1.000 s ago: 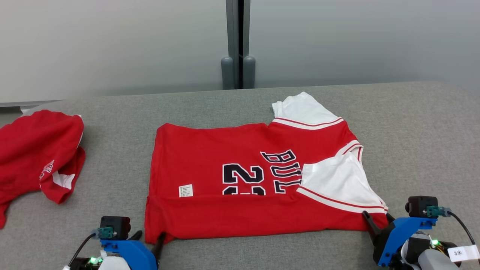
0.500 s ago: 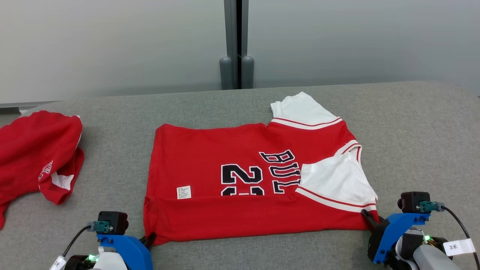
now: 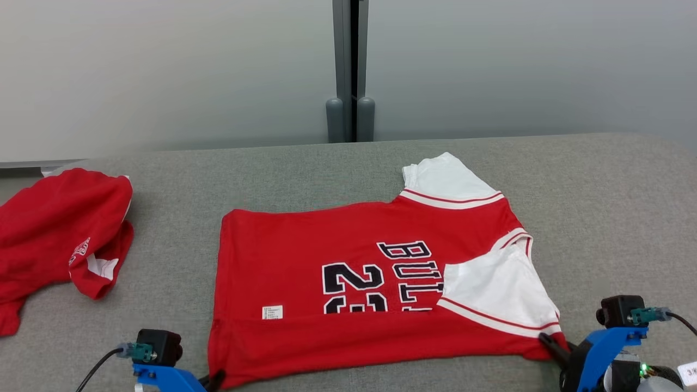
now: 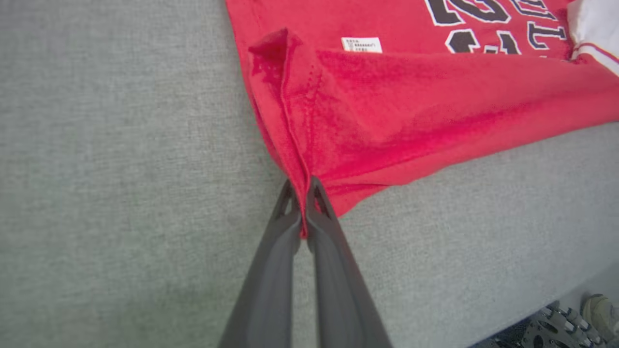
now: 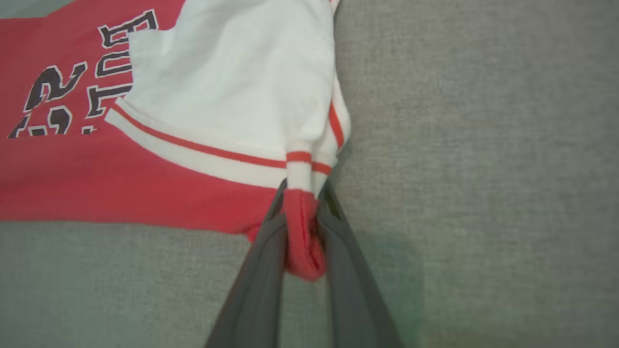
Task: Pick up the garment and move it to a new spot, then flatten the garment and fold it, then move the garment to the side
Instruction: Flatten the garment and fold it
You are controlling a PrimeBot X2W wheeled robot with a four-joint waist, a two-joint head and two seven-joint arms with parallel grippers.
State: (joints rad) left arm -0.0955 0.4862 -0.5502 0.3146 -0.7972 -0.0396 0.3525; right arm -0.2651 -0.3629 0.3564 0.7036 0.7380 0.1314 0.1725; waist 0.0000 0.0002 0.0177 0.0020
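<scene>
Garment lying flat mid-desk, near edge folded over. Your left pincer clamping near-left hem corner. Your right pincer clamping bunched near-right corner under white sleeve. Cloth looking light, soft, limp, so likely sagging between grips. You are needing both corners level, edge taut. Second red garment lying well apart, left
</scene>
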